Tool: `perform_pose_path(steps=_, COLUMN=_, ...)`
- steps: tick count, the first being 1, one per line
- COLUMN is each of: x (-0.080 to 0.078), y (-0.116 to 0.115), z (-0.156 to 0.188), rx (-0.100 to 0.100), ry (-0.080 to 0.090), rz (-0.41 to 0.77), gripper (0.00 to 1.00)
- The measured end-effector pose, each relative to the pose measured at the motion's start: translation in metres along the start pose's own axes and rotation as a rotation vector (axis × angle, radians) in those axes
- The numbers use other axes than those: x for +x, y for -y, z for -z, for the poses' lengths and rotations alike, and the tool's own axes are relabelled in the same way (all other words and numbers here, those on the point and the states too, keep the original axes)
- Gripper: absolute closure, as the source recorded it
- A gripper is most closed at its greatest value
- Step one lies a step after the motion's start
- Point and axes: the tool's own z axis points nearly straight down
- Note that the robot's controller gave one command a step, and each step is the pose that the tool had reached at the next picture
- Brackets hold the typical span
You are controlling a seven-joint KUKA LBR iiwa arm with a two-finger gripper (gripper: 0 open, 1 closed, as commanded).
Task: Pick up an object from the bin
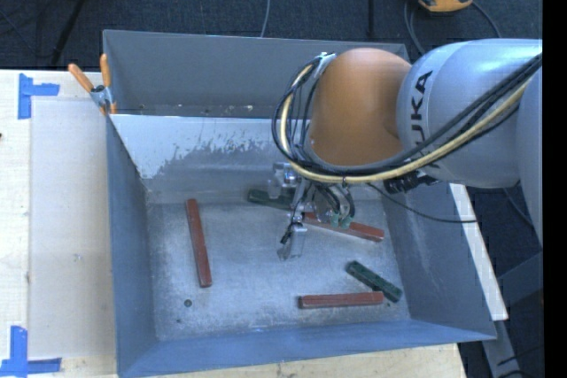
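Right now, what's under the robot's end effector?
A brown stick pokes out on one side and a dark green stick on the other. The end effector covers their inner ends, so whether they touch is hidden.

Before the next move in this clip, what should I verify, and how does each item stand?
1. Jaws low over the bin floor, mid-bin: ok.
2. Candidate close by: red-brown stick lies just right of them: ok.
3. Contact with that stick: cannot tell.
4. Room around them: dark green piece lies close behind: not ok.
5. Left stick and front stick lie well apart: ok.
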Motion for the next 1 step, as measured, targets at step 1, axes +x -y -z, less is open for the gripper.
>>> perform_pose_path(steps=1, x=-0.0043, y=0.0454, z=-0.0364, rx=-0.001, ry=0.005, rz=0.046, gripper=0.00)
